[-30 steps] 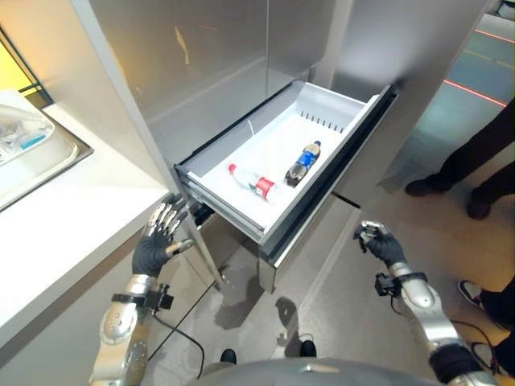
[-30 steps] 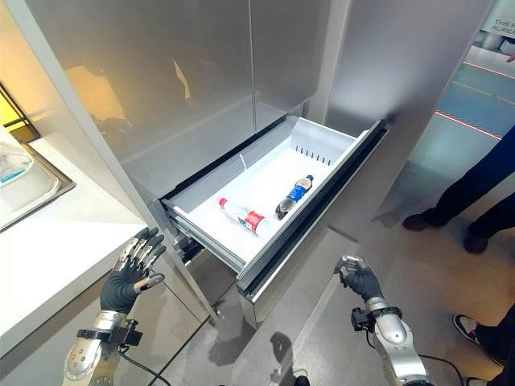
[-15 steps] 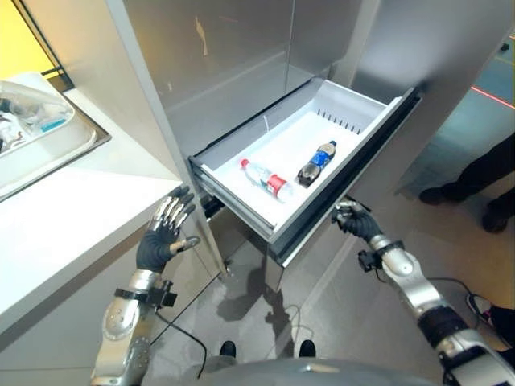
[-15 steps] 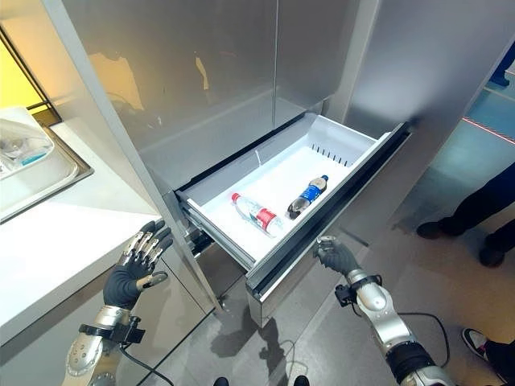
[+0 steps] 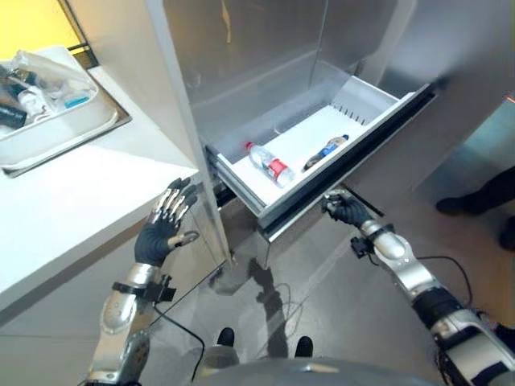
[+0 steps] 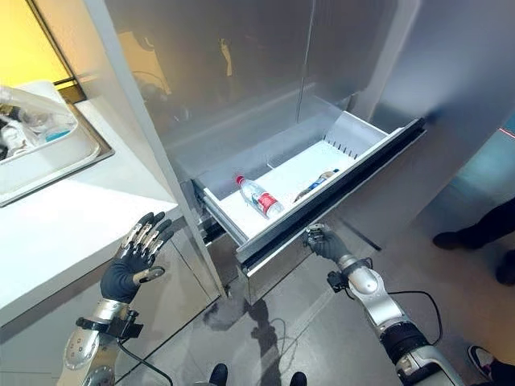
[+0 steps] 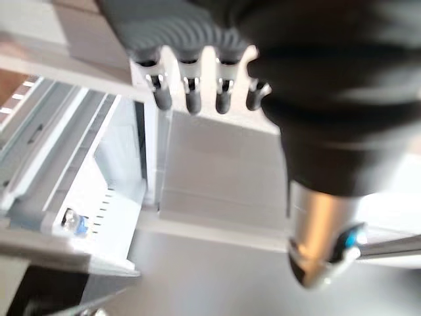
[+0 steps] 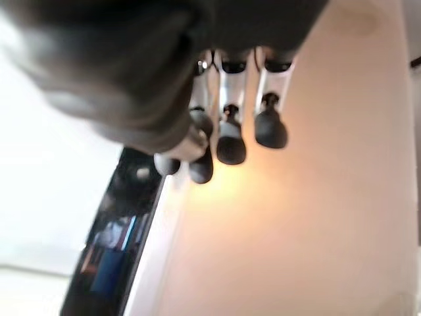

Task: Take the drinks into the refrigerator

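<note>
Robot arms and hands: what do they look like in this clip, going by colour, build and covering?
Both arms are silver-grey metal segments with dark bands at the joints. The left hand has silver fingers with dark tips and a thumb set apart, over a dark ribbed cover on the back and wrist. The right hand wears the same dark cover, with a small black block strapped at the wrist.

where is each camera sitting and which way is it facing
Left eye view: on the head, looking down at the open drawer with the clear bottle and dark bottle; both arms show.
Right eye view: beside it, same scene; left hand spread, right hand at the drawer front.
Left wrist view: along straight fingers toward the drawer's side.
Right wrist view: along curled fingers toward a pale panel.
Shared: both eyes show the drawer, bottles, counter.
</note>
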Available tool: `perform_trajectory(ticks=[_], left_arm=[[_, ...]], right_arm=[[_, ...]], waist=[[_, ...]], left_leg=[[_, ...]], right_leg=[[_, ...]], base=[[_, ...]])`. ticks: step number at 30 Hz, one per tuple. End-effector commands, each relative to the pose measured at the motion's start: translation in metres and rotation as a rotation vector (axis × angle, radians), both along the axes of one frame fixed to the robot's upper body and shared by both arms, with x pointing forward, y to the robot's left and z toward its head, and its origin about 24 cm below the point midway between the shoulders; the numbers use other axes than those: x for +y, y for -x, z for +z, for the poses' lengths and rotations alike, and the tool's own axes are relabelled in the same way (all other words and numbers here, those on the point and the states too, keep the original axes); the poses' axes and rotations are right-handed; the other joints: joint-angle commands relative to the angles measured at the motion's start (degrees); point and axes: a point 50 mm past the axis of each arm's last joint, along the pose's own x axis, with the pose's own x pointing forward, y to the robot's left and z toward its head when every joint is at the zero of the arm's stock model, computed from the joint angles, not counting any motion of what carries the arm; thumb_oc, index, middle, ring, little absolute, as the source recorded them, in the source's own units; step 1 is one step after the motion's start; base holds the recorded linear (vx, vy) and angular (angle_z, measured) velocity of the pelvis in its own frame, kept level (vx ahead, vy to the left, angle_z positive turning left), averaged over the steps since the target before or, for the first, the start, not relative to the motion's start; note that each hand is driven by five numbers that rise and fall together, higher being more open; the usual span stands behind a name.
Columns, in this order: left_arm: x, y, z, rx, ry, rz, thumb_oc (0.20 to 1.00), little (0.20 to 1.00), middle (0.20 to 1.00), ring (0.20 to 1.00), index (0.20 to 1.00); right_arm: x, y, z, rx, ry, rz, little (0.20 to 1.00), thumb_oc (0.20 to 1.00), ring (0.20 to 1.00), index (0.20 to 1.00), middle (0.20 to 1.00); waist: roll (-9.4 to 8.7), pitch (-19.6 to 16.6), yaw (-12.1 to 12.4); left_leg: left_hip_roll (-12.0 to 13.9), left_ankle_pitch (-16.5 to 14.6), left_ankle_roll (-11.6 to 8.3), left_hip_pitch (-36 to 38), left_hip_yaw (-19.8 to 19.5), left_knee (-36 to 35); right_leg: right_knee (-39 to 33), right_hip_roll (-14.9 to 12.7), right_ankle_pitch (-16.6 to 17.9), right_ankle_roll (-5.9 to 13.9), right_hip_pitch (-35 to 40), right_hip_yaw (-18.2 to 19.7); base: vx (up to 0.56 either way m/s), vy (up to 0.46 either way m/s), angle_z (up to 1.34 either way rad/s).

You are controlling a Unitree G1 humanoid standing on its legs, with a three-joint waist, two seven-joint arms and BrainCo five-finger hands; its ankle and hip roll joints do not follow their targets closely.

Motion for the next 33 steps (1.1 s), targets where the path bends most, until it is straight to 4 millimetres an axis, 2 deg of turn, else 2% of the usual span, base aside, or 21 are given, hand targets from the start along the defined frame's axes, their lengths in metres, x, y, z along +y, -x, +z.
perform_trajectory(ticks=[1,3,4,8,9,10,17,21,33], left_arm=[[-0.004,-0.005,0.034,-0.156,-0.008,-0.063,1.0,1.0,1.0,1.0,1.0],[-0.004,-0.006,0.036,-0.162,-0.004,-0.066,1.0,1.0,1.0,1.0,1.0],[-0.006,-0.007,0.035,-0.159,0.005,-0.073,1.0,1.0,1.0,1.0,1.0],[-0.011,-0.009,0.039,-0.17,0.023,-0.097,1.0,1.0,1.0,1.0,1.0],[-0.011,-0.009,0.039,-0.171,0.023,-0.097,1.0,1.0,1.0,1.0,1.0],[-0.013,-0.01,0.04,-0.175,0.028,-0.103,1.0,1.0,1.0,1.0,1.0],[-0.011,-0.011,0.04,-0.168,0.026,-0.099,1.0,1.0,1.0,1.0,1.0],[-0.011,-0.011,0.039,-0.168,0.03,-0.096,1.0,1.0,1.0,1.0,1.0],[-0.009,-0.011,0.038,-0.165,0.022,-0.066,1.0,1.0,1.0,1.0,1.0]], right_arm=[[0.057,-0.029,0.081,-0.307,-0.151,0.17,0.2,0.2,0.2,0.2,0.2],[0.061,-0.032,0.088,-0.33,-0.163,0.172,0.2,0.2,0.2,0.2,0.2],[0.068,-0.037,0.1,-0.365,-0.188,0.177,0.2,0.2,0.2,0.2,0.2],[0.084,-0.046,0.125,-0.436,-0.223,0.187,0.2,0.2,0.2,0.2,0.2],[0.084,-0.046,0.126,-0.437,-0.223,0.187,0.2,0.2,0.2,0.2,0.2],[0.089,-0.05,0.138,-0.471,-0.232,0.186,0.2,0.2,0.2,0.2,0.2],[0.102,-0.052,0.165,-0.537,-0.244,0.234,0.2,0.2,0.2,0.2,0.2],[0.105,-0.051,0.166,-0.534,-0.271,0.242,0.2,0.2,0.2,0.2,0.2],[0.103,-0.043,0.142,-0.461,-0.297,0.259,0.2,0.2,0.2,0.2,0.2]], waist=[[-3.65,0.15,2.32],[-3.74,0.24,2.59],[-3.87,0.36,3.05],[-4.09,0.44,4.08],[-4.1,0.47,4.07],[-4.2,0.5,4.52],[-4.4,0.17,4.82],[-4.4,0.03,4.67],[-3.93,0.32,3.51]], left_leg=[[-6.49,-4.79,6.64,-1.0,-0.55,3.07],[-6.55,-4.78,6.66,-1.12,-0.73,3.1],[-6.59,-4.78,6.66,-1.32,-0.9,3.19],[-6.68,-4.86,6.73,-1.71,-1.09,3.54],[-6.68,-4.87,6.73,-1.71,-1.09,3.55],[-6.7,-4.88,6.77,-1.82,-1.18,3.62],[-6.7,-5.01,6.83,-1.41,-0.87,3.48],[-6.58,-5.08,6.85,-1.17,-0.61,3.35],[-6.25,-5.11,6.86,-0.72,0.15,3.14]], right_leg=[[3.02,0.04,-6.81,-0.35,3.81,-1.32],[3.01,0.03,-6.88,-0.38,3.83,-1.52],[3.16,0.04,-6.96,-0.43,3.73,-1.64],[3.25,0.0,-7.01,-0.45,3.6,-1.86],[3.25,0.0,-7.01,-0.45,3.6,-1.86],[3.29,-0.03,-7.01,-0.47,3.56,-1.88],[2.92,0.01,-6.95,-0.48,3.96,-1.52],[2.77,0.03,-6.9,-0.51,4.13,-1.33],[2.85,0.04,-6.73,-0.57,4.05,-0.5]], base=[[0.02,-0.017,0.05],[0.01,-0.007,0.05],[0.01,-0.013,0.19],[0.01,-0.01,0.1],[0.01,-0.002,0.07],[0.01,0.002,0.1],[0.01,0.003,0.03],[0.0,0.004,-0.01],[-0.01,0.003,-0.02]])
